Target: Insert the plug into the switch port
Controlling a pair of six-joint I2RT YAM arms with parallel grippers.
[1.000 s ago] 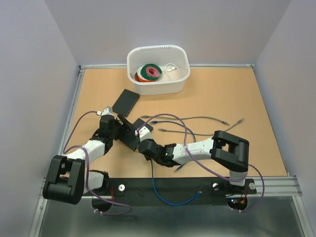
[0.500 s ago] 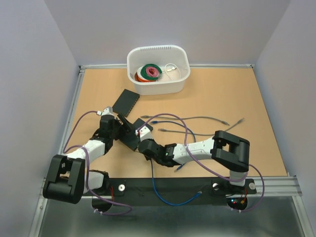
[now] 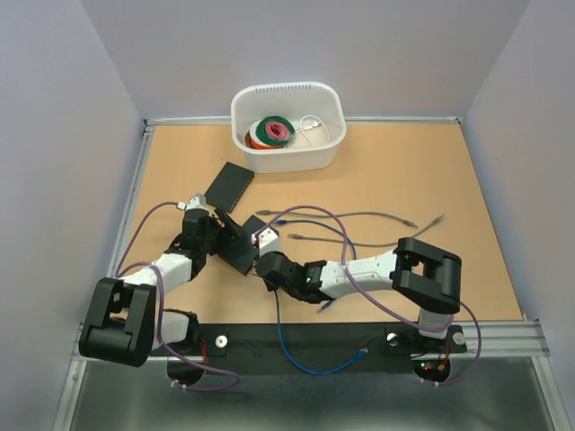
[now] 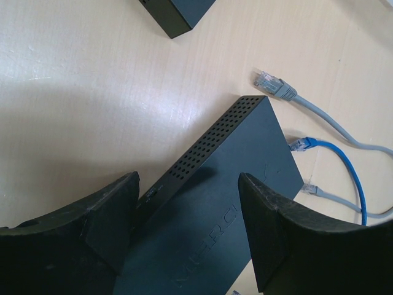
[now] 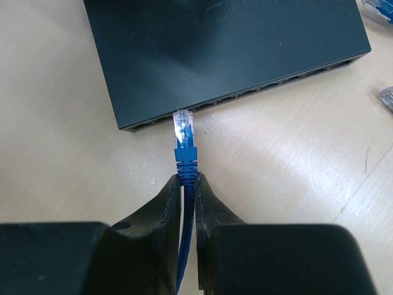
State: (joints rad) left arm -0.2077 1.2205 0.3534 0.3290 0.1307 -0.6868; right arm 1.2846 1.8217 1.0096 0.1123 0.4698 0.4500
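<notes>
The black switch [image 3: 239, 253] lies left of centre on the table. My left gripper [image 3: 222, 231] is over its near left part, one finger [image 4: 110, 227] against its perforated side and one at the opposite edge, on the switch [image 4: 227, 203]. My right gripper [image 3: 267, 262] is shut on the blue cable [image 5: 187, 246] just behind the plug's boot. The clear plug [image 5: 183, 126] points at the port row on the switch's near face [image 5: 221, 49]. Its tip is at the leftmost ports, and I cannot tell if it has entered.
A second black box [image 3: 230, 186] lies behind the switch. A white bin [image 3: 287, 157] with cable coils stands at the back. Loose grey cables [image 3: 377, 215] and a blue plug [image 4: 304, 144] lie right of the switch. The blue cable loops past the front rail [image 3: 314, 364].
My right gripper has edged right with the plug, and its elbow has shifted slightly right. The left arm and switch have hardly moved.
</notes>
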